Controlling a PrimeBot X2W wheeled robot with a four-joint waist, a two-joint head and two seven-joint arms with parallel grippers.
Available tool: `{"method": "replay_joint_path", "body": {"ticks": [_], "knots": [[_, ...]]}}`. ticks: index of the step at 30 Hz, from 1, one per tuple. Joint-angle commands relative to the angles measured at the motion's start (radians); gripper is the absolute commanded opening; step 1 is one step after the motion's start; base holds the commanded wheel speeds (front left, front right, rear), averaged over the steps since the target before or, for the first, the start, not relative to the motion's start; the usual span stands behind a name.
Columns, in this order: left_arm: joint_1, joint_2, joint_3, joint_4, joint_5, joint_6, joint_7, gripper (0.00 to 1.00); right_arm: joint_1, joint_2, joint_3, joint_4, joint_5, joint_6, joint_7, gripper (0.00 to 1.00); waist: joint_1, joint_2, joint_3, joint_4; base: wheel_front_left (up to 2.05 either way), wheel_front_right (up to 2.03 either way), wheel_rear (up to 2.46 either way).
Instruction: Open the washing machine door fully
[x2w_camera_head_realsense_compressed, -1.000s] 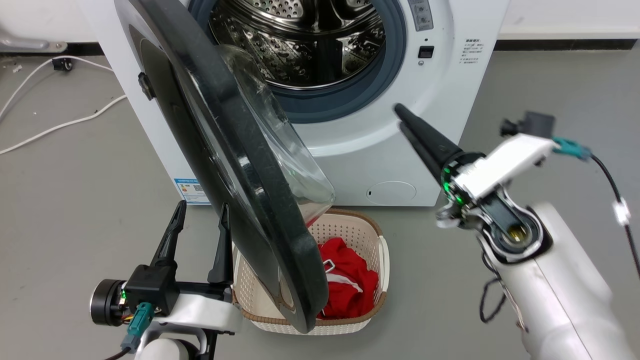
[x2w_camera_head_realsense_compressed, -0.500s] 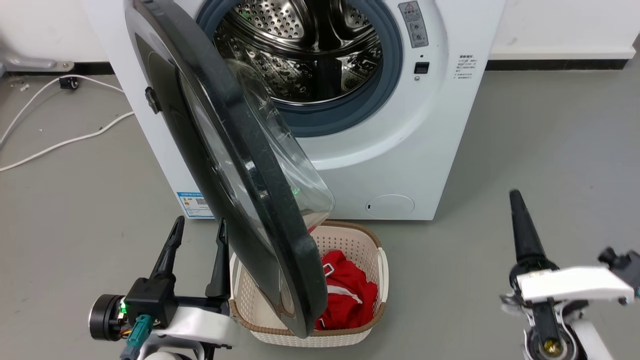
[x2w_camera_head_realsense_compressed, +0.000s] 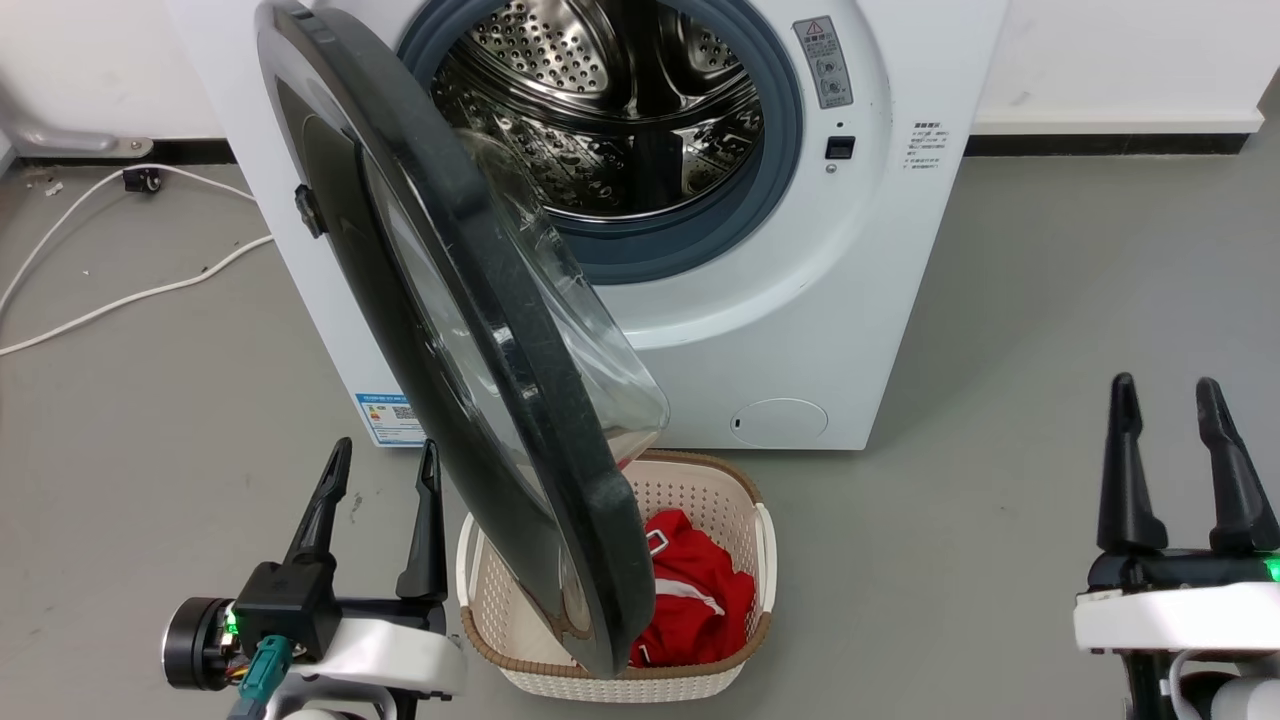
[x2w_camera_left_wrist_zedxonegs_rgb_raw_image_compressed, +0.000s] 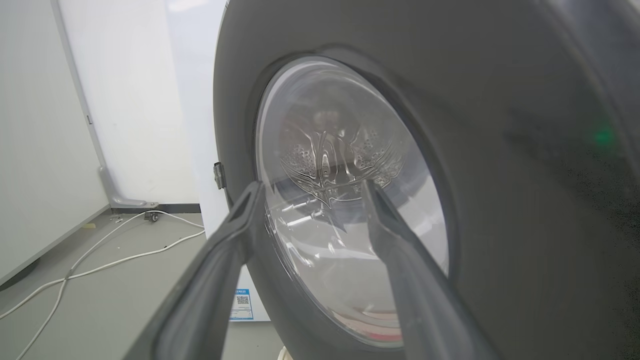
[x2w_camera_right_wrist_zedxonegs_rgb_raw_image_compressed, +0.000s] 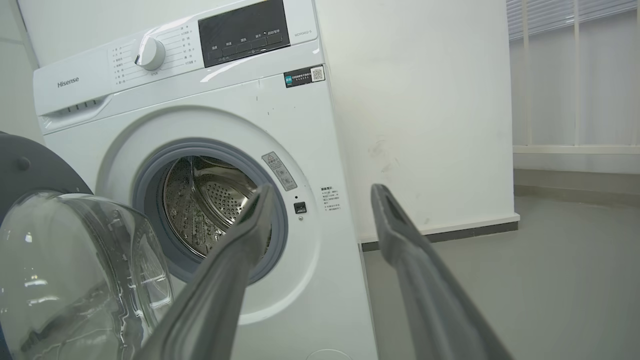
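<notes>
The white washing machine (x2w_camera_head_realsense_compressed: 860, 300) stands ahead with its steel drum exposed. Its door (x2w_camera_head_realsense_compressed: 400, 300), a glossy black disc with a bulging clear glass bowl (x2w_camera_head_realsense_compressed: 590, 340), stands swung out to about a right angle, hinged on the left, its edge reaching over the basket. My left gripper (x2w_camera_head_realsense_compressed: 385, 455) is open at the lower left, just left of the door's outer face and holding nothing. In the left wrist view the door (x2w_camera_left_wrist_zedxonegs_rgb_raw_image_compressed: 500, 175) looms close behind the gripper (x2w_camera_left_wrist_zedxonegs_rgb_raw_image_compressed: 310, 187). My right gripper (x2w_camera_head_realsense_compressed: 1165, 385) is open at the lower right, well apart from the machine (x2w_camera_right_wrist_zedxonegs_rgb_raw_image_compressed: 310, 125).
A cream perforated basket (x2w_camera_head_realsense_compressed: 745, 520) with a red garment (x2w_camera_head_realsense_compressed: 700, 590) sits on the grey floor under the door's edge. White cables (x2w_camera_head_realsense_compressed: 130, 290) trail over the floor at the left. A small round white flap (x2w_camera_head_realsense_compressed: 778, 422) is low on the machine's front. A wall runs behind.
My right arm has drawn back from the machine's front to the lower right, and its gripper stayed open. The camera tilted slightly. The door and the left gripper stayed put.
</notes>
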Motion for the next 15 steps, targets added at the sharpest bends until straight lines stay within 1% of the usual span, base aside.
{"method": "replay_joint_path", "body": {"ticks": [1,3,6,11,15], "knots": [[0.003,0.000,0.005,-0.003,0.004,0.002,-0.003,1.00,0.025,0.005,0.011,-0.039,-0.090,0.000,0.010,1.00,0.0000,0.0000,0.000,0.001,0.00,0.00,0.00],[0.002,0.000,0.008,-0.004,0.006,0.001,-0.002,1.00,0.044,0.008,0.019,-0.077,-0.168,0.000,0.029,1.00,0.0000,0.0000,0.001,0.002,0.00,0.00,0.00],[0.002,0.000,0.012,-0.006,0.006,-0.001,-0.003,1.00,0.069,0.009,0.040,-0.113,-0.224,0.000,0.045,1.00,0.0000,0.0000,0.002,0.001,0.00,0.00,0.00],[0.003,0.000,0.015,-0.005,0.011,-0.003,-0.003,1.00,0.100,0.009,0.051,-0.103,-0.239,0.000,0.056,1.00,0.0000,0.0000,0.002,0.000,0.00,0.00,0.00],[0.000,0.000,0.015,-0.004,0.013,-0.005,-0.003,1.00,0.117,0.009,0.048,-0.056,-0.195,0.000,0.048,1.00,0.0000,0.0000,0.002,0.001,0.00,0.00,0.00]]}}
